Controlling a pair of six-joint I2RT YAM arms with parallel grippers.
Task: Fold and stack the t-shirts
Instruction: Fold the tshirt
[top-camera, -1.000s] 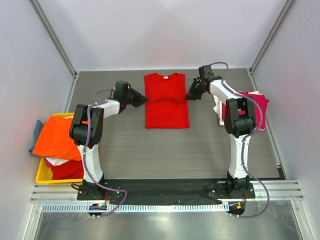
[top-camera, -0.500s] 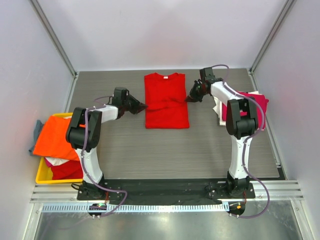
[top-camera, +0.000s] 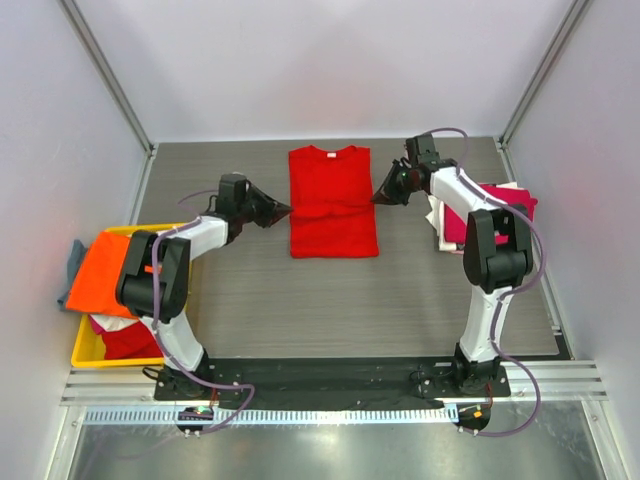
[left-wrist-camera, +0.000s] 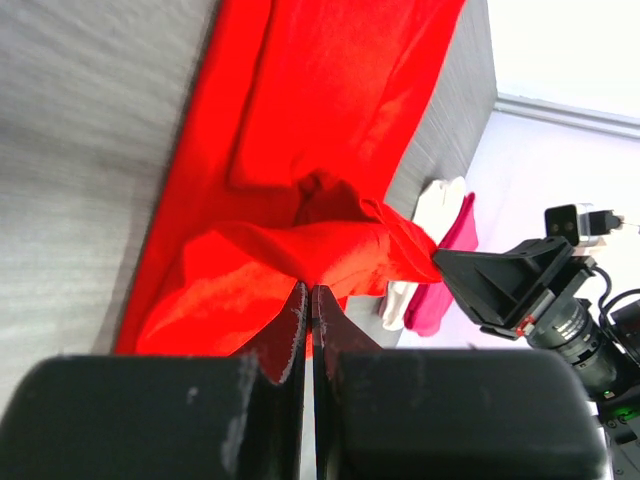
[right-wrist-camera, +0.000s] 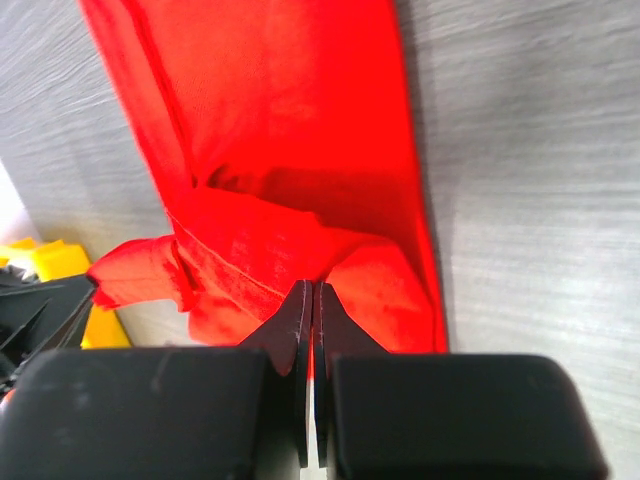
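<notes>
Grey wood-grain table (top-camera: 300, 290), white walls. We see red shirt (top-camera: 332, 200) lying flat between both grippers. Left gripper (top-camera: 285, 211) pinched tight on shirt's left edge, right gripper (top-camera: 378, 195) pinched on right edge, cloth bunched at both tips. Pink shirt (top-camera: 518, 208) to the right of right gripper. Orange shirt (top-camera: 110, 275) on crate (top-camera: 85, 352), well to the left of left one.

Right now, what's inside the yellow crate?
An orange shirt drapes over the yellow crate; white cloth and red cloth show beneath it. Anything deeper, and the crate floor, is covered.
</notes>
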